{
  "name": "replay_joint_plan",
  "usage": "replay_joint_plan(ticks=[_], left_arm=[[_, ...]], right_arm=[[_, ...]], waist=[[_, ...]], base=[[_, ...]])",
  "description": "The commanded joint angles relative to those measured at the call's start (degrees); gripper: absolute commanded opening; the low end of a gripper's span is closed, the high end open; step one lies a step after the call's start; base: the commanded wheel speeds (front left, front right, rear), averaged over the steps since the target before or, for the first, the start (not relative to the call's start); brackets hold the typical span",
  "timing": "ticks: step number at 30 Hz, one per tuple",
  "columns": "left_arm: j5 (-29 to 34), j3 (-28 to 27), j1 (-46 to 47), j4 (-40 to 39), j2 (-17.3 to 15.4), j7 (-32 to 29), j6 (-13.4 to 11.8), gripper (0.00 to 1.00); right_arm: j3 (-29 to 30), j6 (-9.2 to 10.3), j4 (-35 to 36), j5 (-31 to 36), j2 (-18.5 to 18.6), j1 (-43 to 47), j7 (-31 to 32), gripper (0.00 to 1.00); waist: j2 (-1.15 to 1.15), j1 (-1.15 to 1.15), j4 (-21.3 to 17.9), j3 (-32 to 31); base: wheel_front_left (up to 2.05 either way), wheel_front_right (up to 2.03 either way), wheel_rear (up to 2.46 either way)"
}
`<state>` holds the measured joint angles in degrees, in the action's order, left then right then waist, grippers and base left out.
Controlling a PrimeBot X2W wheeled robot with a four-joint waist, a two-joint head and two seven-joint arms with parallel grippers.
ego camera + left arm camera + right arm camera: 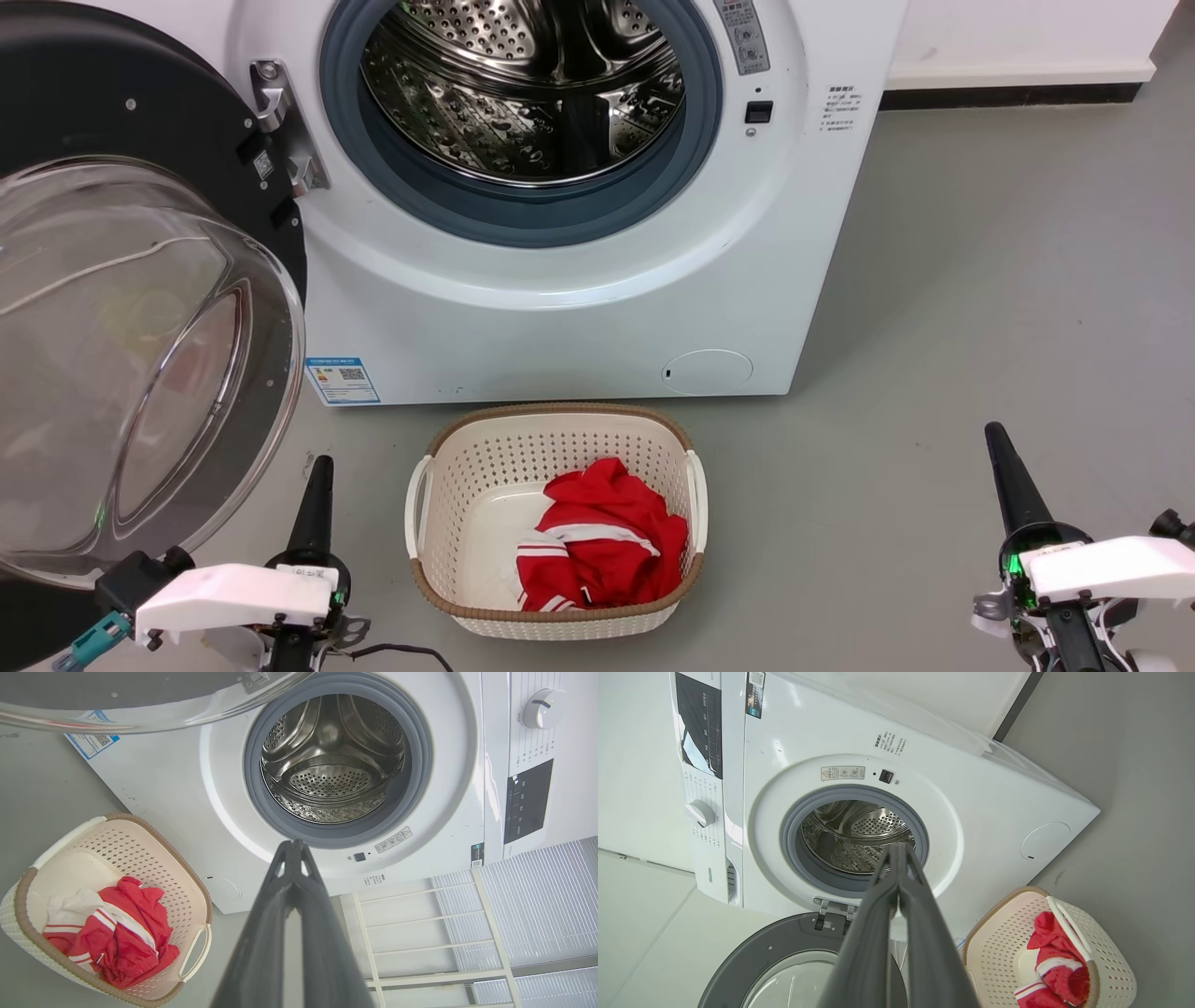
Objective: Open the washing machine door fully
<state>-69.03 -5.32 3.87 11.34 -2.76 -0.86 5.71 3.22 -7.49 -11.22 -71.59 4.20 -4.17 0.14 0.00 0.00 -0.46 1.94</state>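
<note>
Ahead, the door (140, 355) stands wide open on the washer (579, 308); my left gripper (320, 469) and right gripper (997, 439) are closed, empty.

Smooth grey floor (980, 280), a few scuffs, under soft, even light. Plain white wall (1027, 33) at the back with a dark skirting strip (1008, 95) along the bottom. Off to one side, a white rail rack (420, 933) beside a ribbed white panel (537, 905).
</note>
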Motion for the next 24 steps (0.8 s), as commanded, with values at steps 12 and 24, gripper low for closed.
replay_joint_plan(ticks=[12,24], left_arm=[[-7.4,-0.5,1.7,0.7,-0.1,-1.9,0.9,0.0],[-13.3,-0.8,2.0,1.5,-0.2,-3.4,1.3,0.0]], right_arm=[[0.5,-0.01,-0.7,-7.2,0.2,-1.4,1.7,0.0],[0.9,-0.01,-1.5,-12.7,0.1,-1.8,3.0,0.0]], waist=[[0.0,0.0,0.1,-0.4],[0.0,0.0,0.2,-0.9]], base=[[0.0,0.0,0.0],[0.0,0.0,0.0]])
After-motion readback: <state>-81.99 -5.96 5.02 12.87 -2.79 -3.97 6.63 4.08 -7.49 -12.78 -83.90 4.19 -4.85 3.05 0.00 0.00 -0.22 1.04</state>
